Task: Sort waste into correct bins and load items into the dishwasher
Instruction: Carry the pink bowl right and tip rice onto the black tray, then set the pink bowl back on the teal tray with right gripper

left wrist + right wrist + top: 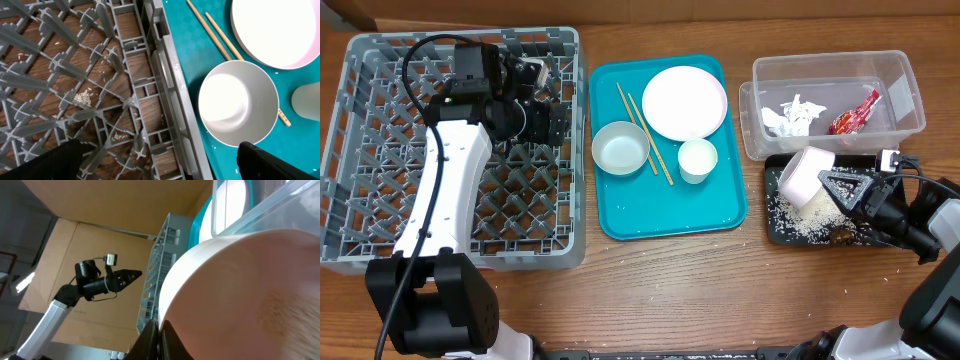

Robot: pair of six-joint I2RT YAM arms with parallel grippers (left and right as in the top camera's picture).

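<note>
The right arm [920, 215] reaches in from the worktop's right edge. The right jaws grip a bowl [805, 177], tipped sideways over the black tray [771, 186] strewn with rice [800, 225]. The left arm [450, 175] stretches across the rack [360, 230], and the left jaws gape wide by its right wall.

Your right wrist view shows the bowl [240, 295] blurred and cut off; overhead, it hides part of the black tray [776, 232].
</note>
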